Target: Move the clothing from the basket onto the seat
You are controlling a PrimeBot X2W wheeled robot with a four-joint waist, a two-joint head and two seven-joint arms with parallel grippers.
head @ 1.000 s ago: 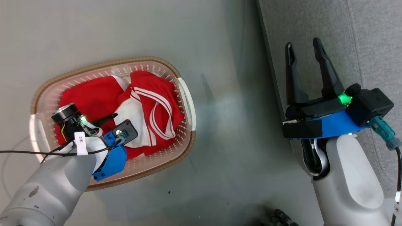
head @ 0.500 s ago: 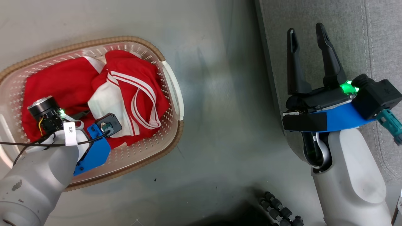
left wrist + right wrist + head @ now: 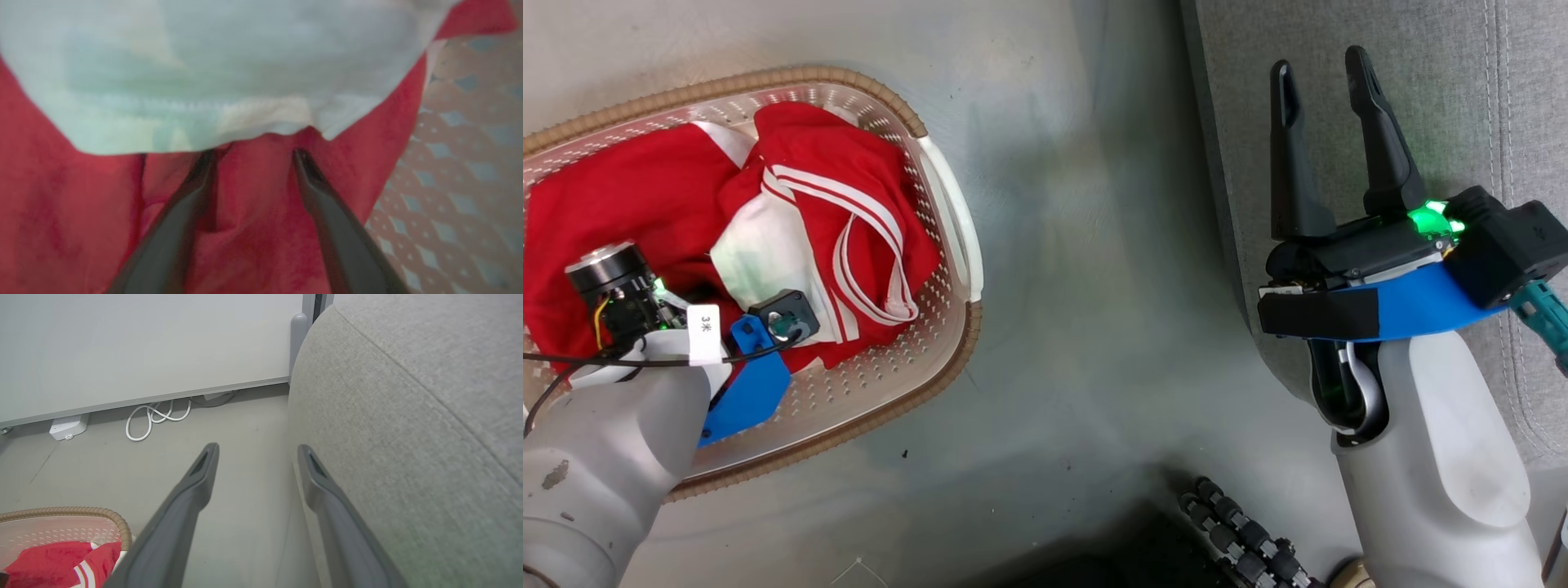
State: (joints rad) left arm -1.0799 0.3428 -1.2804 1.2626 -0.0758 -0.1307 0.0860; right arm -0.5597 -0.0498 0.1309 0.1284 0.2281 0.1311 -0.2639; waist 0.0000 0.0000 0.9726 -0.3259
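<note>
Inside the oval cream perforated plastic basket point(image 3: 894, 343), the left gripper point(image 3: 253, 153) is spread wide, nothing gripped, tips against the bright-red white-trimmed clothing point(image 3: 629, 188). Right of the basket, the right gripper point(image 3: 1319, 69) is held open, empty, over the light-grey woven seat point(image 3: 1527, 98).

A smooth grey floor point(image 3: 1086, 269) shines dully. Far off stands a pale wall point(image 3: 143, 343); a white cable point(image 3: 157, 416) coils at its base, near a white box point(image 3: 68, 428).
</note>
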